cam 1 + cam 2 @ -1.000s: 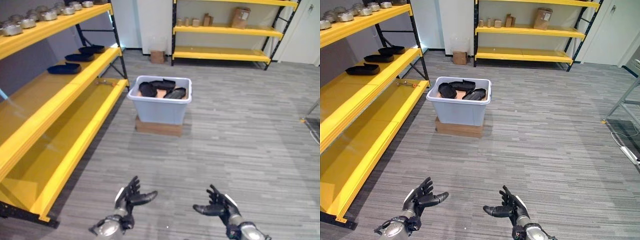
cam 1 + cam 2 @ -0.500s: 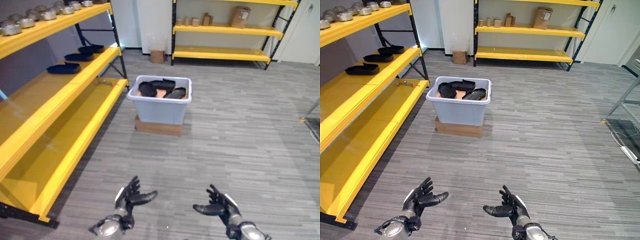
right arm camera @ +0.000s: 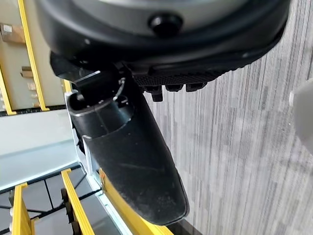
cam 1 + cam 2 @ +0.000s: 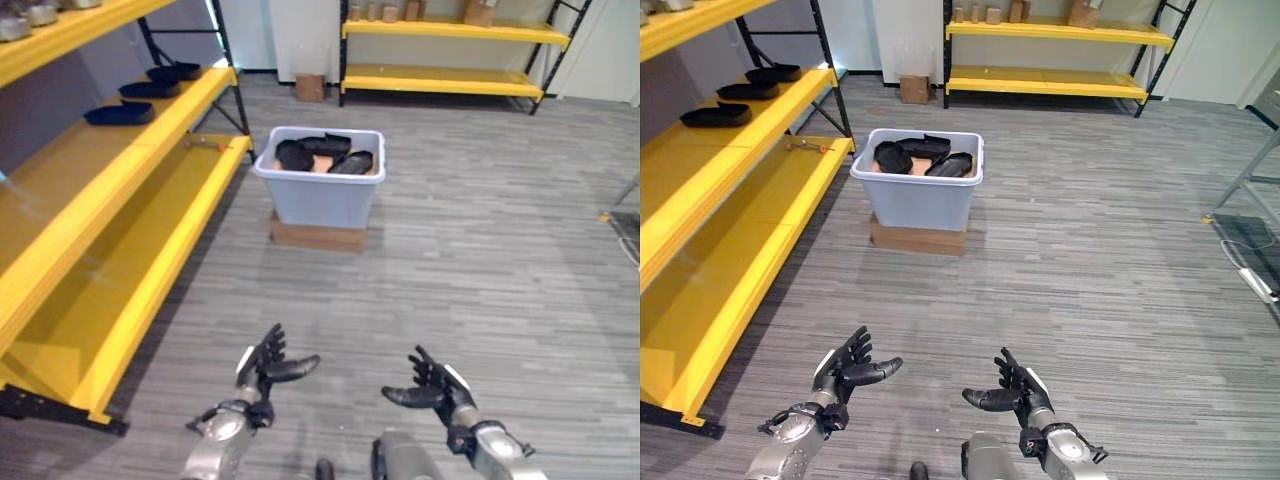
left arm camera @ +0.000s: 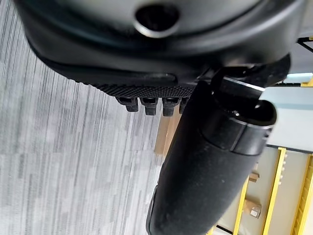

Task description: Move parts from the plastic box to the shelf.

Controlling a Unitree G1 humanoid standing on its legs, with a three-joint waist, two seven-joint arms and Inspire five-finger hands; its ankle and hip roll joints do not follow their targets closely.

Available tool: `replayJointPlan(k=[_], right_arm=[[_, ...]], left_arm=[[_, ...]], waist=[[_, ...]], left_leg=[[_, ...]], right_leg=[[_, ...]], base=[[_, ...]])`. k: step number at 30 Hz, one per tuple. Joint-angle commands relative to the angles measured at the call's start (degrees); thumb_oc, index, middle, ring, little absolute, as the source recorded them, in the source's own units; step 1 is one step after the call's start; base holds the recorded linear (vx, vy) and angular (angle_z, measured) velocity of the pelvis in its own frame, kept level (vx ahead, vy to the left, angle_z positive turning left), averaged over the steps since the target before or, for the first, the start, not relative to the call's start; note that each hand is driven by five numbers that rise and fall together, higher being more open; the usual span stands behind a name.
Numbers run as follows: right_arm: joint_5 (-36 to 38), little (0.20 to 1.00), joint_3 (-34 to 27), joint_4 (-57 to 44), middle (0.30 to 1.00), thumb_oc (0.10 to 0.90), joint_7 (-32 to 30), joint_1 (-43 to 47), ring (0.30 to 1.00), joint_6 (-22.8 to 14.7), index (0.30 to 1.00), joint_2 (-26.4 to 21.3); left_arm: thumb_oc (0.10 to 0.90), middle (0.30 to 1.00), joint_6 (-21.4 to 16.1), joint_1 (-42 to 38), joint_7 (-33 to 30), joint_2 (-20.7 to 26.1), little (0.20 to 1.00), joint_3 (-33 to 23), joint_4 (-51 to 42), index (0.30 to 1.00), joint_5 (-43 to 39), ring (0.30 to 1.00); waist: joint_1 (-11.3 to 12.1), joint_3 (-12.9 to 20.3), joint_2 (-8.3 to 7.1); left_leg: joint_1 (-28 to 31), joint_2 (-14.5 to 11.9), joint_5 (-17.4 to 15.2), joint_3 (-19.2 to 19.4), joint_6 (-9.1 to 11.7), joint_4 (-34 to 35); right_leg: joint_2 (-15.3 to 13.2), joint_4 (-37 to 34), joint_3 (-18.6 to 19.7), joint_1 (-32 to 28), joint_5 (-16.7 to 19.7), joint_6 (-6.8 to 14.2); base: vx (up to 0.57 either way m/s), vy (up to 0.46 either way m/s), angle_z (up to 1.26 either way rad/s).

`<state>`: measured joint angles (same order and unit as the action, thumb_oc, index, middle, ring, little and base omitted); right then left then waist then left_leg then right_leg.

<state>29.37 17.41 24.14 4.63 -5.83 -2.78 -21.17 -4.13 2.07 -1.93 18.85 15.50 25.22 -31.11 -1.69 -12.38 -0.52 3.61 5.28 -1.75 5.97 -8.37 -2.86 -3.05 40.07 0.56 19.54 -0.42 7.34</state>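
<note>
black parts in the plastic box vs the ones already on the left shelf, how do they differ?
The black parts in the plastic box are heaped together, overlapping and tilted. The black parts on the left shelf lie flat, apart from each other, in a row.

The box parts sit inside the pale plastic box standing on the floor on a low brown base; the shelf parts rest bare on the yellow middle level.

Shared: both sets are dark and shallow.

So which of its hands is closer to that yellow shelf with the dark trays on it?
Left. The left hand is on the side of the yellow shelf, which runs along the robot's left. The right hand is farther out over the floor. Both are open and empty.
</note>
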Motion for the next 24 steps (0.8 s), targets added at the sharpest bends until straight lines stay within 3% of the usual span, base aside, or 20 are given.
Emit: replayJointPlan(k=[1, 4, 8, 13, 17, 20, 22, 24], right_arm=[[-0.55, 1.0, -0.26, -6.03, 1.0, 0.9, -0.17, 2.24, 1.0, -5.24, 1.0, -1.13], [-1.01, 1.0, -0.77, -7.29, 1.0, 0.9, -0.1, 1.6, 1.0, -5.21, 1.0, -2.25], [-1.84, 1.0, -1.68, -8.25, 1.0, 0.9, -0.07, -0.06, 1.0, -5.17, 1.0, -2.93], [-1.44, 1.0, -1.6, -8.42, 1.0, 0.9, 0.0, 0.37, 1.0, -5.34, 1.0, -4.14], [-0.89, 1.0, -2.06, -7.48, 1.0, 0.9, -0.25, 0.06, 1.0, -5.27, 1.0, -4.83], [-0.49, 1.0, -2.23, -7.25, 1.0, 0.9, -0.35, 0.36, 1.0, -5.36, 1.0, -5.46], [-0.47, 1.0, -2.5, -7.55, 1.0, 0.9, -0.64, 0.32, 1.0, -5.36, 1.0, -5.96], [-0.28, 1.0, -2.61, -7.7, 1.0, 0.9, -1.12, -0.27, 1.0, -5.16, 1.0, -5.88]], left_arm=[[0.9, 1.0, -5.12, -1.85, 0.89, -0.3, 1.0, -1.91, -2.84, 1.0, 0.75, 1.0], [0.9, 1.0, -5.16, -2.22, 0.88, -1.05, 1.0, -2.15, -2.24, 1.0, 0.66, 1.0], [0.9, 1.0, -5.27, -1.86, 1.12, -1.66, 1.0, -1.98, -2.6, 1.0, 0.93, 1.0], [0.9, 1.0, -5.32, -2.21, 0.95, -2.91, 1.0, -0.9, -1.94, 1.0, 0.3, 1.0], [0.9, 1.0, -5.63, -2.18, 0.75, -3.26, 1.0, -0.11, -2.1, 1.0, -0.63, 1.0], [0.9, 1.0, -5.9, -2.18, 0.71, -3.2, 1.0, 0.14, -2.28, 1.0, -1.73, 1.0], [0.9, 1.0, -5.71, -2.08, 0.94, -2.82, 1.0, 0.14, -2.65, 1.0, -1.98, 1.0], [0.9, 1.0, -5.41, -1.33, 0.95, -2.52, 1.0, 0.12, -2.84, 1.0, -1.77, 1.0]], waist=[[-2.1, 3.98, -1.93], [-3.55, 4.93, -2.73], [-3.74, 6.33, -2.47], [-3.98, 8.68, -0.84], [-4.13, 9.42, 0.31], [-3.58, 8.58, -0.78], [-2.63, 7.43, -2.08], [-1.51, 6.8, -2.95]], left_leg=[[3.1, 1.83, -6.18, -1.18, 2.24, -4.08], [7.24, 3.59, -7.56, -2.49, 2.87, -1.64], [10.28, 3.14, -8.97, -3.25, 3.84, -1.5], [11.95, 0.53, -8.97, -4.08, 5.37, -3.17], [9.98, -1.2, -1.43, -4.29, 9.47, -9.34], [3.62, -1.6, 7.57, -3.5, 14.01, -22.55], [-0.17, -2.36, 10.11, -2.19, 15.22, -29.21], [-3.56, -2.04, 8.46, -1.49, 13.82, -31.37]], right_leg=[[2.42, -14.33, -1.41, 1.07, 11.11, 0.36], [2.5, -30.35, -3.49, 0.27, 14.16, 0.8], [2.97, -33.72, -4.93, -2.56, 13.39, 0.08], [4.8, -30.43, -5.55, -3.4, 10.49, -2.13], [5.69, -31.7, -6.76, -6.09, 8.37, -3.69], [4.67, -34.16, -6.85, -9.76, 8.12, -4.67], [3.96, -35.36, -6.16, -12.03, 7.66, -5.69], [3.75, -36.06, -5.08, -13.89, 6.66, -6.65]], base=[[0.24, 0.005, 0.04], [0.3, -0.035, 0.07], [0.28, -0.079, 0.21], [0.3, -0.131, 0.09], [0.24, -0.135, 0.2], [0.17, -0.149, 0.12], [0.14, -0.143, 0.02], [0.17, -0.098, -0.03]])
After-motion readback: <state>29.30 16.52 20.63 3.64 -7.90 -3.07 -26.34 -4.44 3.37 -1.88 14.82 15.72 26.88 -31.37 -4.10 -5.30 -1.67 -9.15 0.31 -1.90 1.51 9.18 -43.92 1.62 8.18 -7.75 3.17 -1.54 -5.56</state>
